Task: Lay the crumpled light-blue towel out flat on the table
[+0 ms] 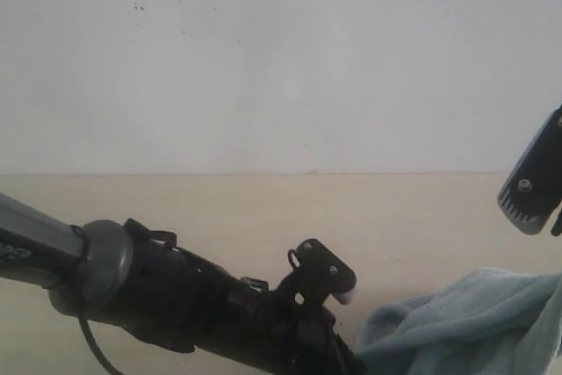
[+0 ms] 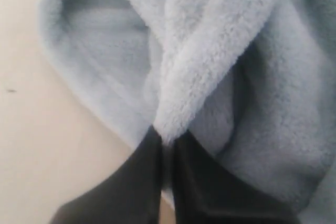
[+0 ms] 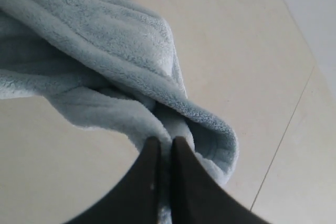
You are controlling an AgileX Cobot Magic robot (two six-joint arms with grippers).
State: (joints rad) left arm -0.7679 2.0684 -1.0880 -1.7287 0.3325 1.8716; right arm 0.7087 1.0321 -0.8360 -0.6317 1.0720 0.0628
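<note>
The light-blue towel [image 1: 465, 327] hangs bunched at the lower right of the exterior view, above the beige table [image 1: 263, 217]. In the left wrist view my left gripper [image 2: 167, 137] is shut on a thick fold of the towel [image 2: 210, 51], its black fingers [image 2: 142, 182] pinching the cloth. My right gripper [image 3: 166, 142] is shut on another folded part of the towel [image 3: 100, 40], which droops away from it over the table [image 3: 236, 40]. In the exterior view the left arm [image 1: 176, 296] reaches in from the left; the fingertips are hidden. No label shows.
A white wall [image 1: 281, 59] rises behind the table's far edge. Part of the right arm [image 1: 534, 182] shows at the right edge of the exterior view. A thin seam line [image 3: 283, 140] crosses the surface in the right wrist view.
</note>
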